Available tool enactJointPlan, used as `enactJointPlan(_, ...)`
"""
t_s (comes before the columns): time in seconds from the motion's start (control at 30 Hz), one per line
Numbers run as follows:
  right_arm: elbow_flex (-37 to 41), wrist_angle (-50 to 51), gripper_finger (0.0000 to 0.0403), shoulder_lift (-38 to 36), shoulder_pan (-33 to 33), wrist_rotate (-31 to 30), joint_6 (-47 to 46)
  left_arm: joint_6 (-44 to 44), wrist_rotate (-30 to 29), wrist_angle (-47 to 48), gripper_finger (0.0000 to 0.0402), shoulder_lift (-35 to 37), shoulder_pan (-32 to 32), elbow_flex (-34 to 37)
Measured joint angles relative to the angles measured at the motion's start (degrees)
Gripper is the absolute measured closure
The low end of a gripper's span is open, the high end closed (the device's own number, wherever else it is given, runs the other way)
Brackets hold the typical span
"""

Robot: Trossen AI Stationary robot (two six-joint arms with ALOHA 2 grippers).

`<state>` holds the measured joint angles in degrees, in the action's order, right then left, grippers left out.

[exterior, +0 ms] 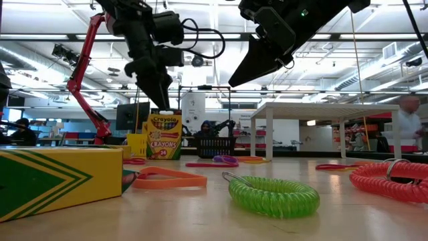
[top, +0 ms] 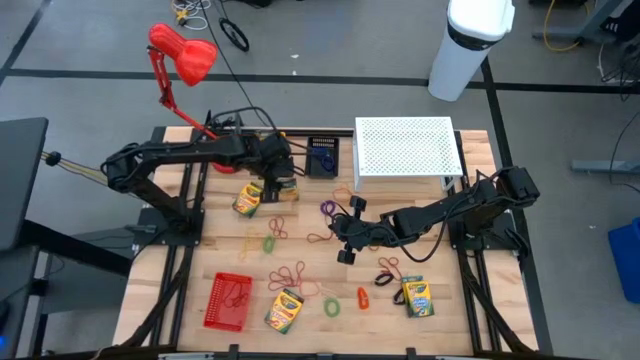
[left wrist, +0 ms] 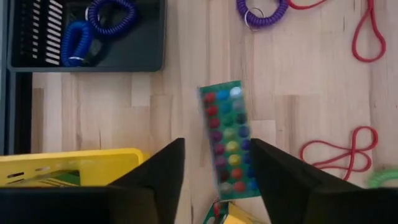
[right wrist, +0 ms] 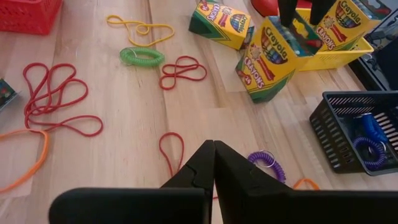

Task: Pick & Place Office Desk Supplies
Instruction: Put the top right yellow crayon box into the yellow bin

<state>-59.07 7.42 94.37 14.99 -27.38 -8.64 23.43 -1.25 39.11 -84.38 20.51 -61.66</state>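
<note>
A yellow-and-green crayon box stands upright on its bottom end, its open top showing crayon tips. My left gripper is open just above it, one finger on either side of the top, apart from the box. My right gripper is shut on nothing and hovers over mid-table, near a purple coil and a red rubber band. Another crayon box lies flat to the left of the standing one. Two more lie by the near edge.
A yellow basket with a crayon box in it sits beside the standing box. A black basket holds blue coils. The white riser is at the far right, a red basket at the near left. Rubber bands and green coils are scattered mid-table.
</note>
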Motion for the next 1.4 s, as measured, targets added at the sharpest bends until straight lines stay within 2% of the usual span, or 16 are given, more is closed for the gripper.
enactJointPlan(0.3,0.0,0.0,0.0384,0.0,0.02,0.0,0.02,-6.01,1.2,0.15,0.0129,-1.4,-1.18,-0.55)
enactJointPlan(0.5,0.0,0.05,0.0384,0.0,0.0,0.0,0.02,-7.17,-1.28,-1.86,0.0117,-6.14,-1.82,-0.54)
enactJointPlan(0.67,0.0,0.11,0.0384,0.0,0.02,0.0,0.02,-5.74,-1.11,-3.2,0.0144,-8.0,-1.81,-0.54)
enactJointPlan(0.93,0.0,0.15,0.0384,0.0,0.02,0.0,0.02,-3.74,-0.44,-3.27,0.0253,-7.98,-1.81,-0.54)
enactJointPlan(1.03,0.0,0.15,0.0384,0.0,0.01,0.0,0.02,-2.27,-0.21,-3.28,0.0282,-7.98,-1.81,-0.54)
enactJointPlan(1.17,0.0,0.15,0.0384,0.0,0.02,0.0,0.02,-0.54,-0.25,-2.0,0.0291,-6.97,-1.79,-0.52)
enactJointPlan(1.4,0.0,0.11,0.0384,0.0,0.0,0.0,0.02,2.83,-2.81,1.61,0.0288,0.07,-1.33,-0.48)
